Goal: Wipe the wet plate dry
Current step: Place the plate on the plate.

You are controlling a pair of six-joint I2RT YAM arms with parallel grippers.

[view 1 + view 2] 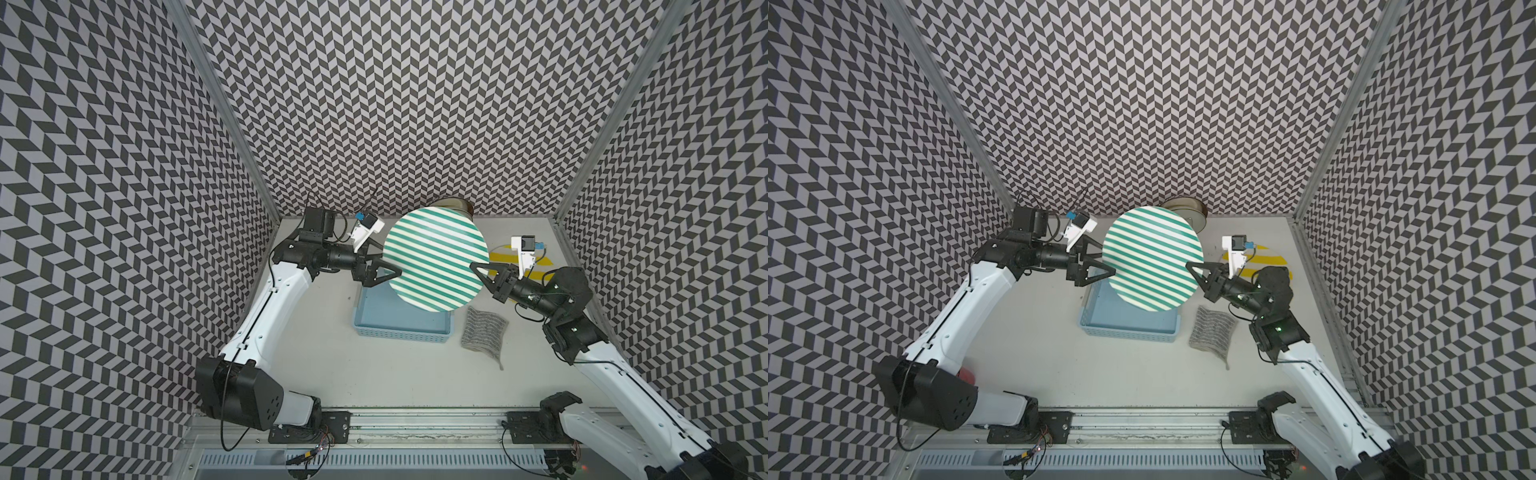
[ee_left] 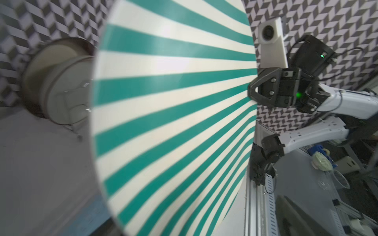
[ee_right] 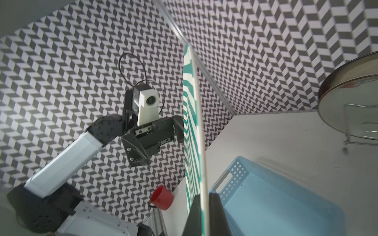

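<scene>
- While the striped plate (image 1: pixel 435 259) hangs tilted in the air above the blue basket (image 1: pixel 399 330), we judge the drying done.
- Our right gripper (image 1: pixel 477 268) is clamped on 1 edge of the rim and carries the plate alone.
- Our left gripper (image 1: pixel 385 262) has its jaws spread wide at the opposite edge, clamping nothing.
- Our grey cloth (image 1: pixel 484 332) lies on the table (image 1: pixel 374 374) just beside the basket, in neither gripper; only setting the plate down is left.
- We cannot tell whether any water sits on the plate.
</scene>
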